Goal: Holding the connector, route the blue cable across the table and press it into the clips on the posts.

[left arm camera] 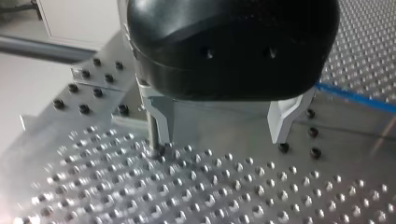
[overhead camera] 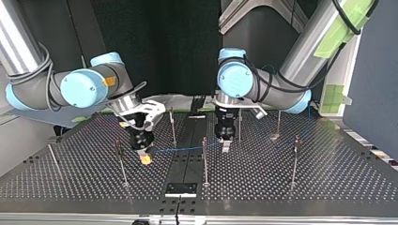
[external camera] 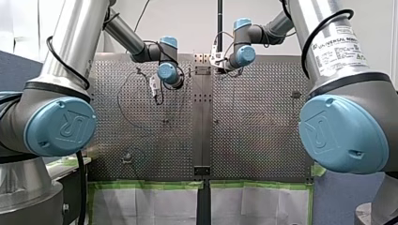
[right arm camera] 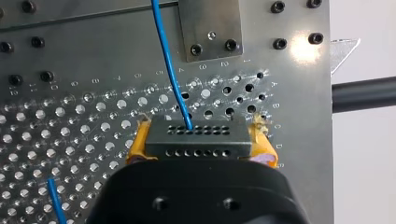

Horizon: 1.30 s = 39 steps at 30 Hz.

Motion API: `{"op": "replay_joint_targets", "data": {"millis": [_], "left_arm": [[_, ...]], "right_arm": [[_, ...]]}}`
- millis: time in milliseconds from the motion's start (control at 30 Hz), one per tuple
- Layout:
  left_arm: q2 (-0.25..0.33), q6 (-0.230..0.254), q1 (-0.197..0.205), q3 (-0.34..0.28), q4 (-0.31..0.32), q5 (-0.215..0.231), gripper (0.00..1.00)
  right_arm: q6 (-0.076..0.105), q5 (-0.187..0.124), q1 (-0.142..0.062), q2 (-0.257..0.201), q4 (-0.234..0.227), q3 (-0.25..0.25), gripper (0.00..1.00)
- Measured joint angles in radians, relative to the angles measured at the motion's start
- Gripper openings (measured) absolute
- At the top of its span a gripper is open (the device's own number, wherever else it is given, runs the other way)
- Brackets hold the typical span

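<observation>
On right arm point(external camera: 347, 126), label point(external camera: 337, 50) reads UNIVERSAL ROBOTS; right gripper point(right arm camera: 201, 145) pinches connector point(right arm camera: 196, 129), blue cable point(right arm camera: 167, 60) attached; left gripper point(left arm camera: 219, 125) fingers spread.

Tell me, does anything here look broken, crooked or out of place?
Nothing stands out. The connector sits square in my right gripper, the cable leaves it without kinks, and my left gripper is open and empty.

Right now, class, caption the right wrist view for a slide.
Right end effector clamps a grey connector; its blue cable runs across the perforated table.
</observation>
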Motion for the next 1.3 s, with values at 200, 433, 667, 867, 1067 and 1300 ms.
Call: {"op": "replay_joint_targets", "data": {"millis": [200, 433, 667, 867, 1067, 1300], "left_arm": [[0.053, -0.002, -0.024, -0.039, -0.015, -0.003, 1.00], [0.111, -0.007, -0.052, -0.075, -0.020, -0.004, 1.00], [0.172, -0.003, -0.086, -0.097, -0.032, -0.004, 1.00], [0.193, 0.018, -0.129, -0.099, -0.032, -0.021, 1.00], [0.193, 0.030, -0.187, -0.095, 0.009, -0.074, 1.00], [0.190, 0.036, -0.245, -0.059, -0.002, -0.099, 1.00]], "right_arm": [[-0.001, -0.001, -0.005, -0.001, 0.001, 0.000, 0.00], [-0.001, -0.002, -0.012, -0.003, 0.003, 0.000, 0.00], [-0.001, -0.002, -0.021, -0.007, 0.023, 0.000, 0.00], [-0.002, -0.002, -0.027, -0.016, 0.042, 0.001, 0.00], [-0.004, -0.002, -0.031, -0.035, 0.052, 0.003, 0.00], [-0.005, -0.002, -0.033, -0.059, 0.058, 0.015, 0.00]]}}
